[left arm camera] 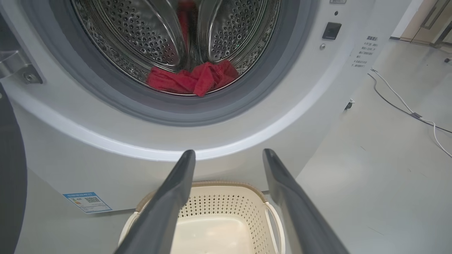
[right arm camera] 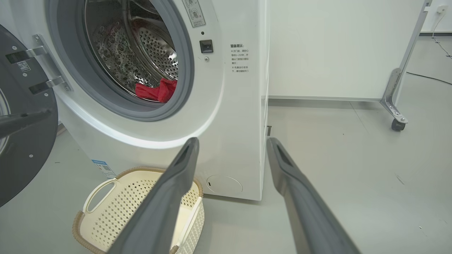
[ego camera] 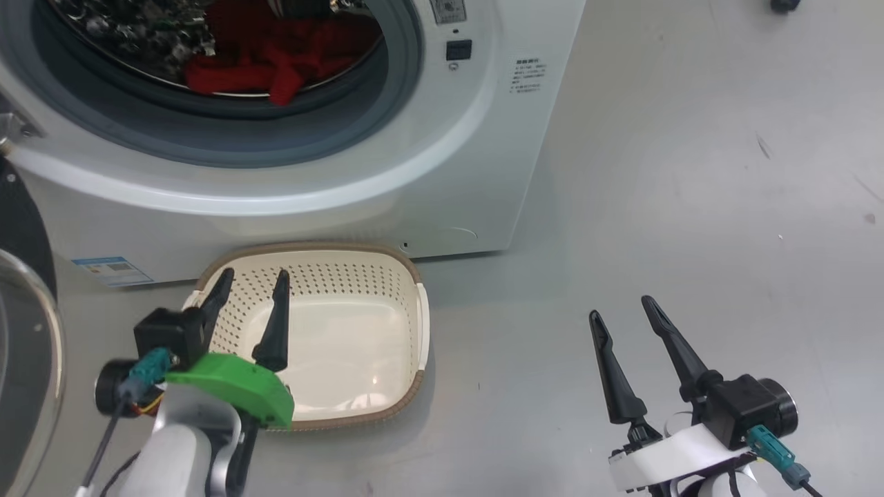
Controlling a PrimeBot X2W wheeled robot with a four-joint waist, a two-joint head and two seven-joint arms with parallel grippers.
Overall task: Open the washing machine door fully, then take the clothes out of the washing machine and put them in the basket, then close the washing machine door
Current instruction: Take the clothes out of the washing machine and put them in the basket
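**Washer open, red load waiting in the drum**

Head view: the clothes (ego camera: 269, 62) lie heaped inside the washing machine (ego camera: 442, 172), with the basket (ego camera: 414, 290) on the floor (ego camera: 690, 172) just before it. The left hand (ego camera: 255, 273) hangs over the basket's left side, fingers wide and holding nothing. The right hand (ego camera: 620, 306), equally wide, is over the floor well to the right.
Left wrist view: the clothes rest at the drum's front lip, above the basket.
Right wrist view: the washing machine door (right arm camera: 24, 158) stands swung open at left.

A white cable (left arm camera: 415, 115) lies on the grey floor (ego camera: 690, 207); a white partition (right arm camera: 335, 46) stands on casters (right arm camera: 398, 125).
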